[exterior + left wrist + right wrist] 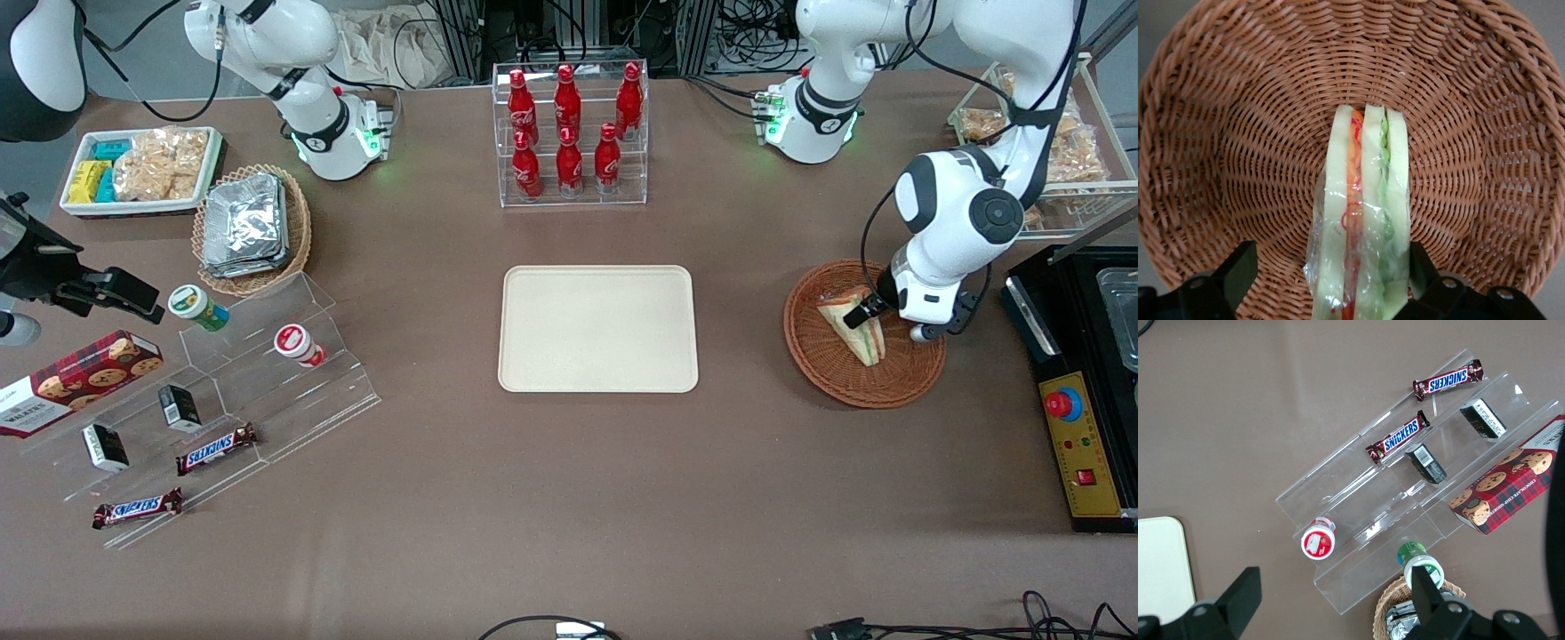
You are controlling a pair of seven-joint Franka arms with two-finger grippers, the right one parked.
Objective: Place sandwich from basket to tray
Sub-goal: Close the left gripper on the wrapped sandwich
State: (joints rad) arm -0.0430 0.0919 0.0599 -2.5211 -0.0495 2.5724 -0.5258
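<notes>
Hand (1328, 277) astride sandwich (1365, 213) — fingers apart — in basket (1218, 133)

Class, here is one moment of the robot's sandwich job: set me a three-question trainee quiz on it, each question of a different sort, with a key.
1. True or false: the sandwich already lies on the tray.
2. The gripper is: A) over the tray, B) down in the basket with its fingers open either side of the sandwich, C) at the bottle rack.
3. Fill in: the tray lies nearer the front camera than the rack of red ____.

Key
1. False; it is in the basket and the tray holds nothing.
2. B
3. bottles
</notes>
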